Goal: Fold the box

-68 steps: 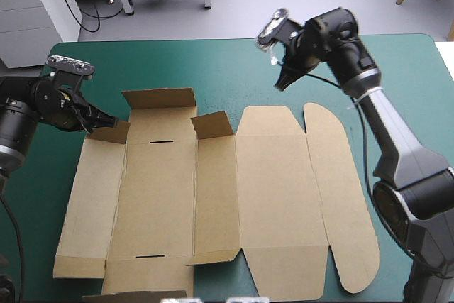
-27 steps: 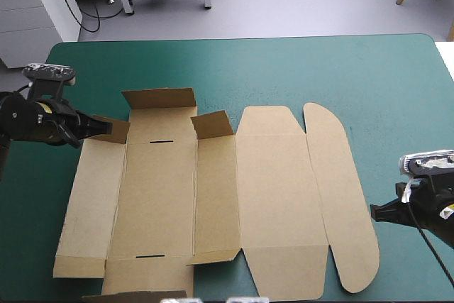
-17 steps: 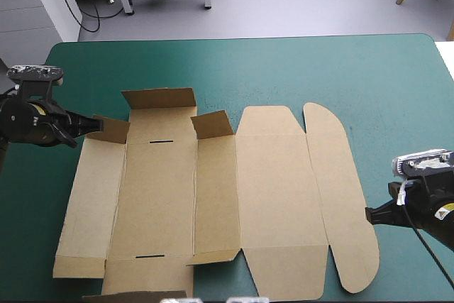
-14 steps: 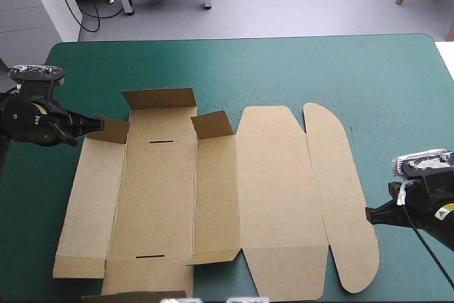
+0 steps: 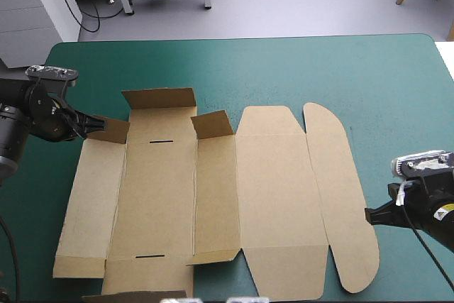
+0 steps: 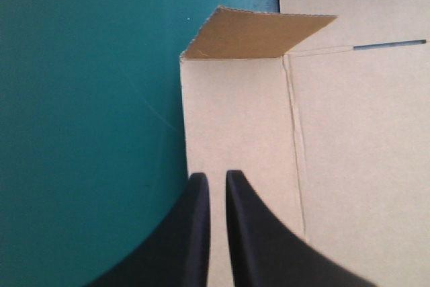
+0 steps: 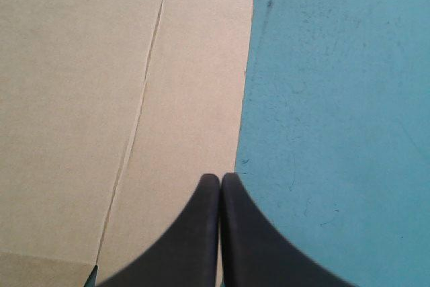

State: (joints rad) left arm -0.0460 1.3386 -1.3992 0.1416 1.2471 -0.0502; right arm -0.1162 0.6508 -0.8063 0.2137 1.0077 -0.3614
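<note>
You are preparing to lift the edges of the box (image 5: 269, 196) with left gripper (image 6: 215, 177) slightly open and right gripper (image 7: 220, 178) clenched, empty; keep fingertips low.

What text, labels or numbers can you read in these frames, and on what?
No readable text in any view.
box: plain brown board, no print on any panel that shows.
teal-green cover: no words, numbers or signs.
small yellowish mark on the robot's hardware by the cover's right edge: possibly a label, too small to read.
</note>
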